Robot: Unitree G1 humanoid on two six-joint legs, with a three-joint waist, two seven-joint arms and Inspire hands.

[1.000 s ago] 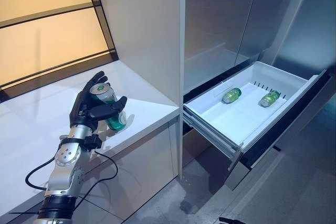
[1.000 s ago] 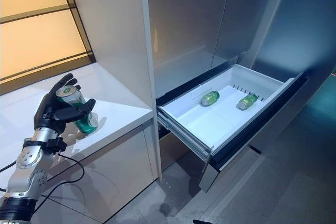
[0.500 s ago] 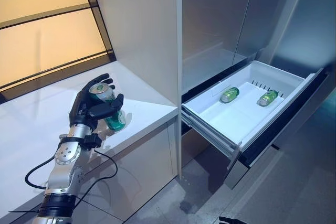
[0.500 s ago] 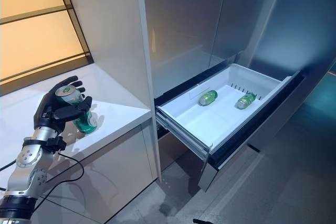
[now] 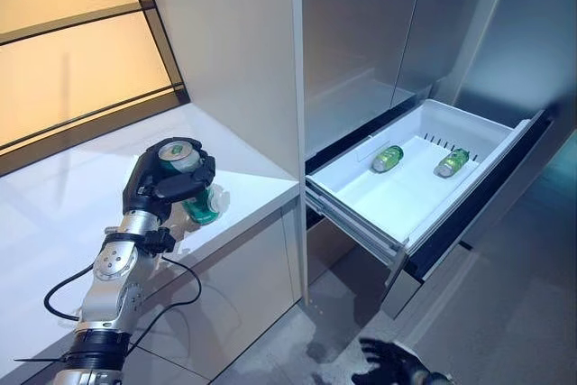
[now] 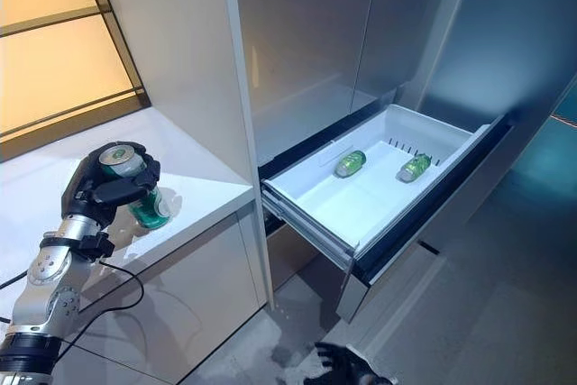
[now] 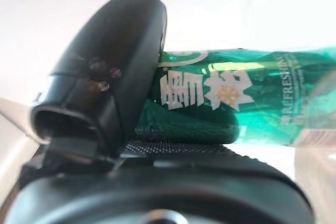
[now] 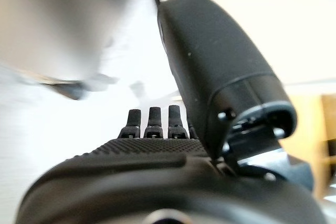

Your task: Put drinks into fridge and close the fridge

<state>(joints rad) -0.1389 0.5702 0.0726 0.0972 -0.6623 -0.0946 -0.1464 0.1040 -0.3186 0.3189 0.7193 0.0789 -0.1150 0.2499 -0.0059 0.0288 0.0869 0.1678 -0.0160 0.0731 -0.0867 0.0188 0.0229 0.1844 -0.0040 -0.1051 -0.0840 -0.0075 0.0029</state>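
A green can [image 5: 200,206] stands tilted on the white counter [image 5: 72,214] at the left. My left hand [image 5: 159,183] is curled round it, fingers over its top and thumb across its side; the left wrist view shows the thumb [image 7: 113,72] lying on the can [image 7: 247,109]. The fridge's white drawer [image 5: 356,220] is pulled out at the right, with green cans [image 5: 388,159] lying on their sides at its back. My right hand [image 5: 389,370] hangs low over the floor with its fingers [image 8: 149,121] straight and holds nothing.
A white cabinet wall [image 5: 243,51] stands between the counter and the fridge. The fridge's grey doors [image 5: 379,33] above the drawer are shut. The drawer's dark front [image 5: 478,196] juts out over the grey floor [image 5: 505,313].
My left hand's fingers have closed round the green can. My right hand has come into the bottom of the eye views. The camera has shifted a little.
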